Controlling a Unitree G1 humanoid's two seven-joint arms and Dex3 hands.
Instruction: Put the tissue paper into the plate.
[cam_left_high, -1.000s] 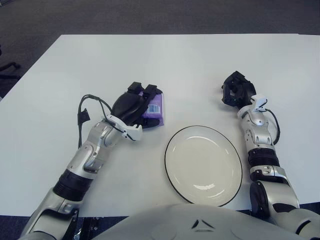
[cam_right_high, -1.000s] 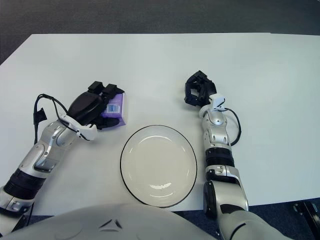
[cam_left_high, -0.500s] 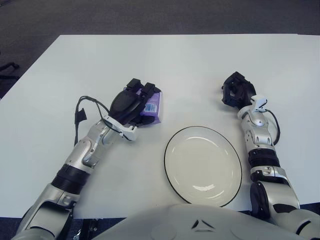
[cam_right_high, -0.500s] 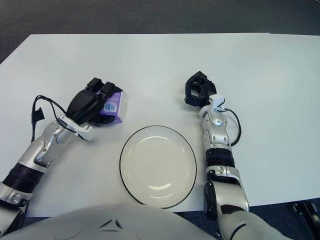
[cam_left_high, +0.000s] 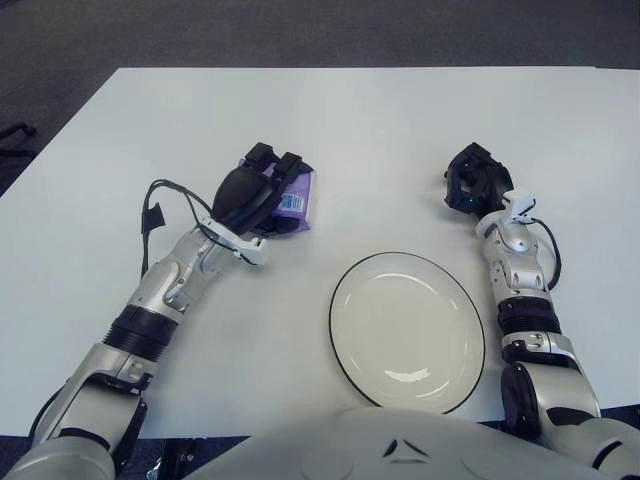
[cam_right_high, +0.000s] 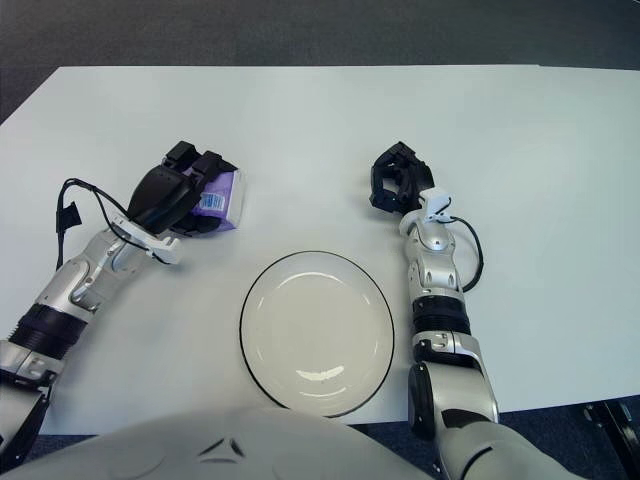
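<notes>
A purple tissue pack (cam_left_high: 294, 199) with a small white label is wrapped by the black fingers of my left hand (cam_left_high: 258, 195), left of and beyond the plate. Whether the pack touches the white table (cam_left_high: 380, 130) I cannot tell. The white plate (cam_left_high: 407, 330) with a thin black rim lies near the front edge and holds nothing. My right hand (cam_left_high: 472, 180) shows beyond the plate's right side, fingers curled, holding nothing.
A black cable loops off my left forearm (cam_left_high: 152, 212). The table's front edge runs just below the plate, and dark carpet (cam_left_high: 300, 30) lies beyond its far edge.
My left hand has carried the tissue pack away from the plate, toward the far left. The right hand and the plate have stayed in place.
</notes>
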